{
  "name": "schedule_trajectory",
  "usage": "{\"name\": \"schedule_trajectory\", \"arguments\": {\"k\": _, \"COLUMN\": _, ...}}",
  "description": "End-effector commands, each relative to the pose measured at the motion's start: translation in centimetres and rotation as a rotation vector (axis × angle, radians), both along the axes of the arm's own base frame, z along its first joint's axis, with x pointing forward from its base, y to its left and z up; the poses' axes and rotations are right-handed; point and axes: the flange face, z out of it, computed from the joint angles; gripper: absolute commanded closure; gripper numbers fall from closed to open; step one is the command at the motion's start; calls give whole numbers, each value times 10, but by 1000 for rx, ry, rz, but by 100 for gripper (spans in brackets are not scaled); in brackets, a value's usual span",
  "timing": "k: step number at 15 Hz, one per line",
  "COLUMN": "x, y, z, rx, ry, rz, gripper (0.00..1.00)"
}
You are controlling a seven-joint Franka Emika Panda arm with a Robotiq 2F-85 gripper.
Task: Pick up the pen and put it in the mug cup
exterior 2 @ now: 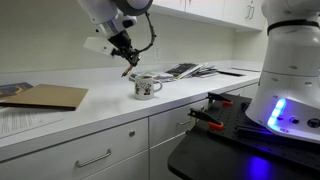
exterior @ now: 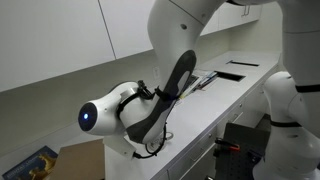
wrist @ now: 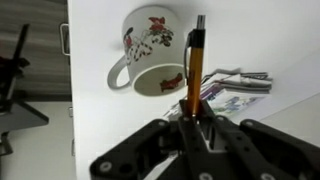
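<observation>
Gripper (wrist: 196,118) is clamped on one end of the pen (wrist: 196,65), pinching it so that the shaft projects straight ahead, its metal end furthest out. In an exterior view the held pen is in the air, just above and beside the mug cup (exterior 2: 145,87), not inside it. Mug cup stands upright on the white counter (exterior 2: 100,112), with printed papers (exterior 2: 190,70) behind it.

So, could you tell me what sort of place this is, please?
Probably an office or lab kitchenette: a long white counter, wall cabinets above it and drawers below, with a mug and papers on top.
</observation>
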Motion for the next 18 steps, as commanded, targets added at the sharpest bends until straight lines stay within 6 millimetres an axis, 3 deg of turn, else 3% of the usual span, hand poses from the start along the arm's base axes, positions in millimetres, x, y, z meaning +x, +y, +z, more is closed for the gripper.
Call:
{"name": "schedule_trajectory", "arguments": {"k": 1, "x": 10, "y": 0, "z": 20, "rx": -118, "ry": -15, "rz": -29, "gripper": 96}}
{"name": "schedule_trajectory", "arguments": {"k": 6, "x": -1, "y": 7, "z": 4, "rx": -270, "ry": 37, "rz": -13, "gripper": 96}}
{"name": "schedule_trajectory", "arguments": {"k": 18, "x": 12, "y": -20, "z": -19, "rx": -523, "ry": 75, "rz": -60, "gripper": 96}}
